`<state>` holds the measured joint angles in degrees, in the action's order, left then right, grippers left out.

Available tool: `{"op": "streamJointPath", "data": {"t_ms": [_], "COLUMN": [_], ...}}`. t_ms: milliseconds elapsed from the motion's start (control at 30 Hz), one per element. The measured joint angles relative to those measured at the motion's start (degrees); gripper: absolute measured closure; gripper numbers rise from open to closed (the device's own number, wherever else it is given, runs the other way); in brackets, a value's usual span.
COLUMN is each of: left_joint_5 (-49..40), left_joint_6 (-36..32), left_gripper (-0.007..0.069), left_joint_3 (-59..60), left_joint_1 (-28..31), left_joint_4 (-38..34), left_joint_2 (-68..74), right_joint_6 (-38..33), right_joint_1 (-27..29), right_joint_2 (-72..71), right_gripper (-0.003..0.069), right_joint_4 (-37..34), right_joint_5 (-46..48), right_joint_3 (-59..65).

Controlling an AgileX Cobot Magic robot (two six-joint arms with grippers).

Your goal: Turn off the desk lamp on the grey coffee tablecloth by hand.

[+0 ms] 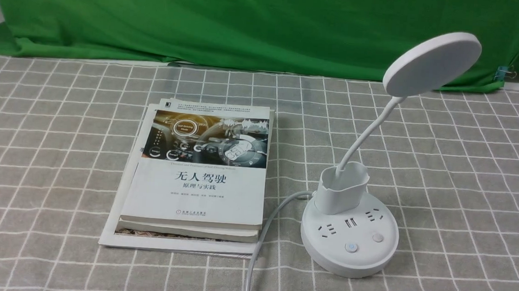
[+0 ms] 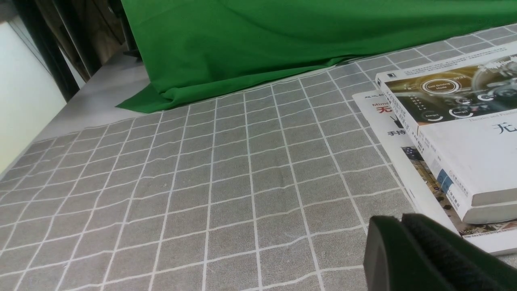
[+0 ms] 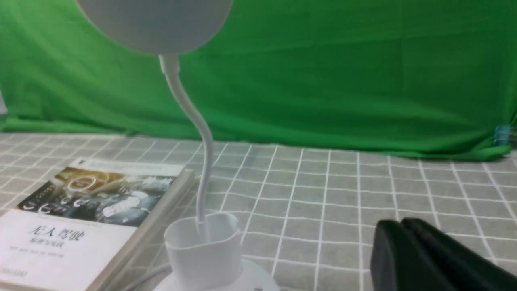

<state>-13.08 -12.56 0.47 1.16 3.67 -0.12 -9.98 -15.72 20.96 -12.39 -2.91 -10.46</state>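
The shut jaws of both grippers, left (image 2: 398,220) and right (image 3: 398,226), probably suit pressing a button (image 1: 351,247) on the desk lamp (image 1: 349,234).

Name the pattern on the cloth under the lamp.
Grey-brown tablecloth with a grid of thin white lines; it shows best in the front view.

The cloth (image 1: 466,187) is grey-brown, crossed by thin white lines in a grid of squares. The curtain (image 1: 249,26) is plain green. The lamp (image 1: 349,234) is white, one button (image 1: 351,247) pale blue, its cord (image 1: 269,219) grey. The top book (image 1: 196,196) has a white cover with a dark-and-amber picture.
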Motion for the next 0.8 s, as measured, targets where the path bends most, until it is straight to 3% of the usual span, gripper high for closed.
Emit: {"op": "streamJointPath", "data": {"t_ms": [333, 367, 500, 800], "left_joint_5": [0.0, 0.0, 0.0, 0.0], "left_joint_6": [0.0, 0.0, 0.0, 0.04], "left_gripper": [0.0606, 0.0606, 0.0606, 0.0606], "left_joint_3": [0.0, 0.0, 0.0, 0.0], "left_joint_1": [0.0, 0.0, 0.0, 0.0], "left_joint_4": [0.0, 0.0, 0.0, 0.0], "left_joint_2": [0.0, 0.0, 0.0, 0.0], "right_joint_6": [0.0, 0.0, 0.0, 0.0], "right_joint_1": [5.15, 5.6, 5.82, 5.82], "right_joint_2": [-17.67, -19.88, -20.88, -20.88], "right_gripper": [0.0621, 0.0621, 0.0621, 0.0621], "right_joint_4": [0.05, 0.19, 0.23, 0.3], "right_joint_5": [2.48, 6.72, 14.63, 15.95], "right_joint_3": [10.71, 10.83, 10.89, 10.89]}}
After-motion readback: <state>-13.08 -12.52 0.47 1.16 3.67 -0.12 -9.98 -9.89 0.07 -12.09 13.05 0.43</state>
